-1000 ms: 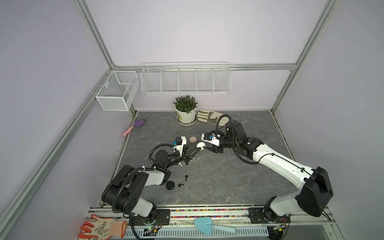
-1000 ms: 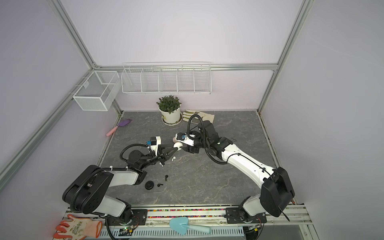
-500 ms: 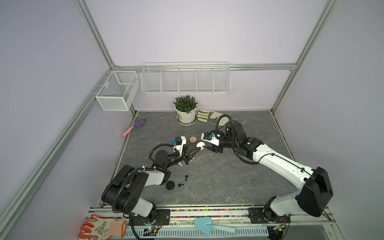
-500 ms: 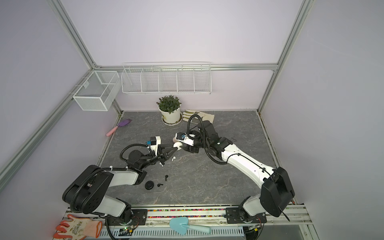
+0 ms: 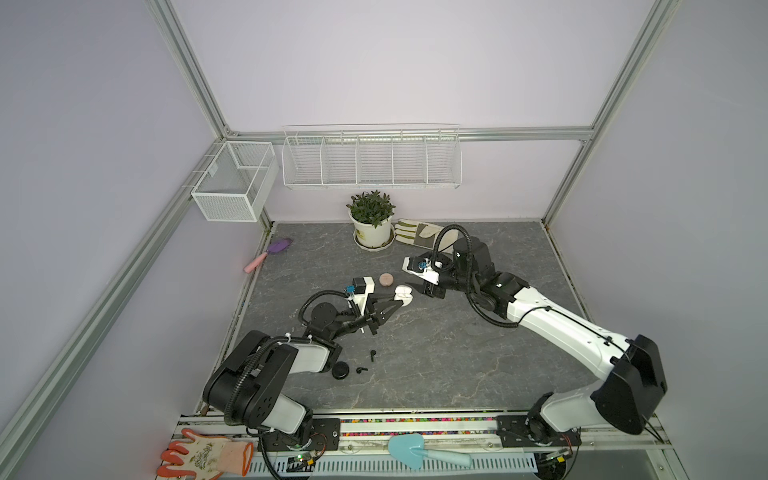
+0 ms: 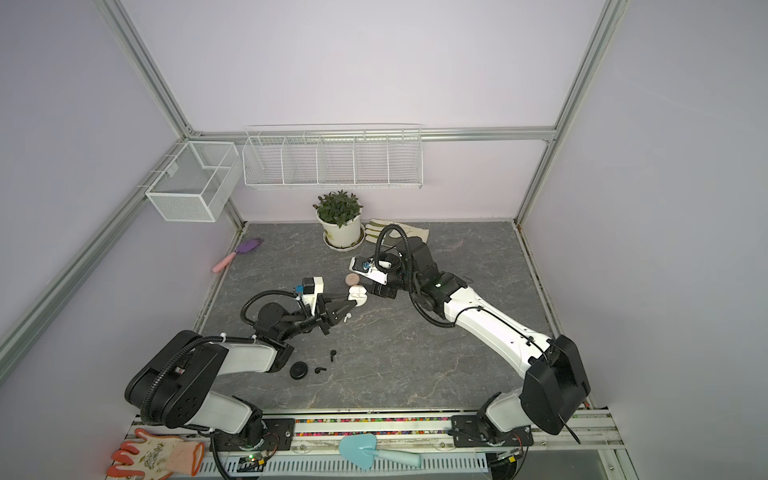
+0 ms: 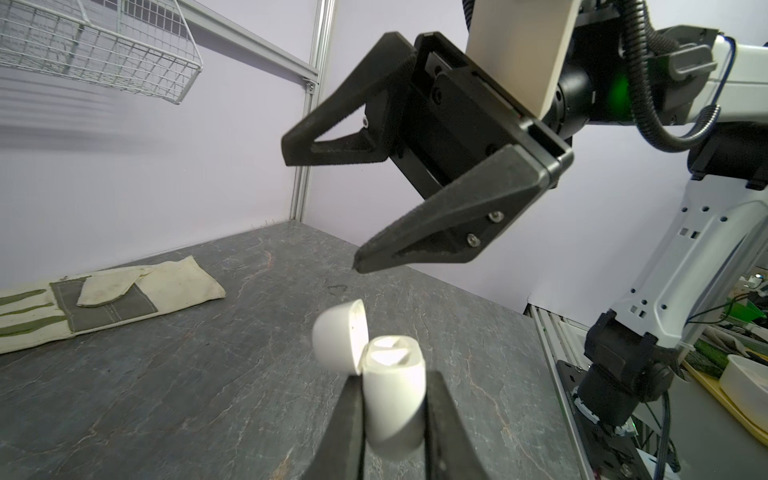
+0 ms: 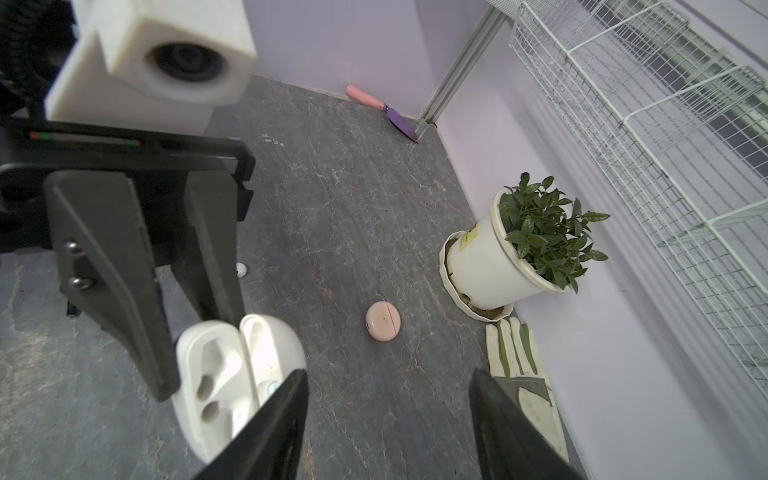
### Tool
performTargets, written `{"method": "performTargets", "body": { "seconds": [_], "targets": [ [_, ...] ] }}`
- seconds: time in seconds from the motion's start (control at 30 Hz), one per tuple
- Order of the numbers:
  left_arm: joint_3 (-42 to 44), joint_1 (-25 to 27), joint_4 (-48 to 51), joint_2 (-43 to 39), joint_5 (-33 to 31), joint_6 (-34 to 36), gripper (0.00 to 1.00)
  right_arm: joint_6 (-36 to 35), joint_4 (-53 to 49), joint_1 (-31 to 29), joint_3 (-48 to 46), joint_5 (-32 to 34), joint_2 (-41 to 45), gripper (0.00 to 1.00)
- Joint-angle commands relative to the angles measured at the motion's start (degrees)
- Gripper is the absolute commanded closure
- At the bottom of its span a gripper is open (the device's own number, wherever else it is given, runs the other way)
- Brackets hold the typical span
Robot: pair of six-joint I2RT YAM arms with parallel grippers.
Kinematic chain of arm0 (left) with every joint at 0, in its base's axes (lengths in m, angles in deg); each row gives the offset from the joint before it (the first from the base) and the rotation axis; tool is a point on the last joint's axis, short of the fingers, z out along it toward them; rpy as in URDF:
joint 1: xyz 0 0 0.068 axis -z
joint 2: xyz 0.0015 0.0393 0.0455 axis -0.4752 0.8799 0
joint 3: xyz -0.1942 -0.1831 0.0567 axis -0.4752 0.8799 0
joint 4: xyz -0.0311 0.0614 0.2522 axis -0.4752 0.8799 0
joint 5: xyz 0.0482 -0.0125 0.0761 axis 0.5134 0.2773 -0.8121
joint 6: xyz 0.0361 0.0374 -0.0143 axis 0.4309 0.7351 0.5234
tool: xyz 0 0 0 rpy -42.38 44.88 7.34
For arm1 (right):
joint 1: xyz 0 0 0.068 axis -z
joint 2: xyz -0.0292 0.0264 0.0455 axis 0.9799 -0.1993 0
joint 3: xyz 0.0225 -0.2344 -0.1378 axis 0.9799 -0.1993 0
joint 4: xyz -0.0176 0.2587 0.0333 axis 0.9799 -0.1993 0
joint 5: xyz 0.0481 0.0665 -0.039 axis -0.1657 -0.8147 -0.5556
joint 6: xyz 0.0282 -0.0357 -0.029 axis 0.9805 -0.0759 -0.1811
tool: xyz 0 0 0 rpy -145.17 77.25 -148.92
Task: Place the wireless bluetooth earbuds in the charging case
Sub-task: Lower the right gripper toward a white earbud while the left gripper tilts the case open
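My left gripper (image 5: 397, 301) is shut on a white charging case (image 7: 395, 390) and holds it off the table with its lid (image 7: 338, 336) swung open. In the right wrist view the case (image 8: 216, 382) shows two hollow slots. My right gripper (image 7: 322, 210) hangs open just beyond the case with nothing between its fingers. Two black earbuds (image 5: 372, 355) (image 5: 362, 369) lie on the table beside a round black case (image 5: 340, 370). Two white earbuds lie on the table under my left gripper (image 8: 199, 357). A pink round case (image 5: 386, 279) sits closed behind the white one.
A potted plant (image 5: 372, 232) and a work glove (image 5: 417, 232) sit at the back of the stone table (image 5: 457, 365). A purple trowel (image 5: 270, 253) lies at the left edge. Wire baskets (image 5: 370, 160) hang on the back wall.
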Motion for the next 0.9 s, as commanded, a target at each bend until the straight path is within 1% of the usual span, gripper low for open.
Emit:
{"method": "performTargets", "body": {
  "seconds": [0.0, 0.13, 0.17, 0.2, 0.23, 0.3, 0.33, 0.37, 0.4, 0.47, 0.5, 0.6, 0.7, 0.73, 0.8, 0.87],
  "targets": [
    [0.6, 0.1, -2.6, -1.1, 1.1, -0.1, 1.0, -0.1, 1.5, 0.1, 1.8, 0.1, -0.3, 0.35],
    [0.5, 0.1, -2.6, -1.5, 1.1, -0.2, 1.0, 0.1, 0.2, 0.0, 3.4, 0.7, -1.0, 0.33],
    [0.5, 0.1, -2.6, -1.7, 0.8, -0.5, 1.0, 2.5, 0.0, 0.1, 4.0, 1.4, -0.6, 0.33],
    [0.5, 0.1, -2.6, -2.3, 0.5, -0.8, 1.0, 6.3, -0.5, 0.2, 4.7, 2.4, -0.3, 0.33],
    [0.7, -0.1, -2.6, -3.3, -0.4, -1.4, 1.0, 12.7, -1.4, 0.3, 5.3, 4.9, 0.3, 0.33],
    [1.7, -0.6, -2.5, -6.1, -4.0, -3.4, 1.0, 31.9, -1.2, 0.4, 4.2, 12.4, 0.6, 0.4],
    [2.6, -0.7, -2.5, -7.7, -7.5, -5.1, 1.0, 39.9, -1.1, 0.4, 2.6, 14.1, -0.2, 0.43],
    [3.5, -0.7, -2.5, -9.4, -10.7, -5.9, 1.0, 44.8, -0.8, 0.5, 1.0, 14.2, -1.9, 0.43],
    [4.3, -0.8, -2.5, -10.6, -12.5, -6.0, 1.0, 48.6, -1.0, 0.4, 0.6, 14.0, -4.1, 0.43],
    [5.2, -1.4, -2.2, -13.0, -13.5, -5.8, 1.0, 54.4, -5.0, 0.3, 3.8, 11.1, -10.5, 0.42],
    [5.4, -1.6, -1.5, -13.9, -13.9, -6.0, 1.0, 55.9, -5.3, 0.1, 5.7, 8.7, -13.2, 0.43],
    [5.7, -3.9, 1.1, -17.2, -13.2, -8.3, 1.0, 58.3, -8.0, -2.1, 11.8, 6.0, -21.8, 0.43],
    [6.2, -6.1, 4.7, -21.6, -13.8, -9.3, 1.0, 60.1, -11.9, -4.7, 18.1, 6.0, -28.5, 0.43],
    [6.0, -6.4, 6.7, -23.5, -14.1, -9.1, 1.0, 60.6, -13.3, -5.7, 20.1, 6.3, -30.7, 0.45],
    [5.7, -6.5, 10.9, -27.0, -14.2, -8.8, 1.0, 60.5, -15.7, -7.5, 23.7, 4.9, -34.1, 0.49],
    [5.9, -6.5, 14.8, -30.5, -14.8, -8.0, 1.0, 61.6, -17.6, -9.1, 26.5, 5.1, -36.9, 0.5]
  ]
}}
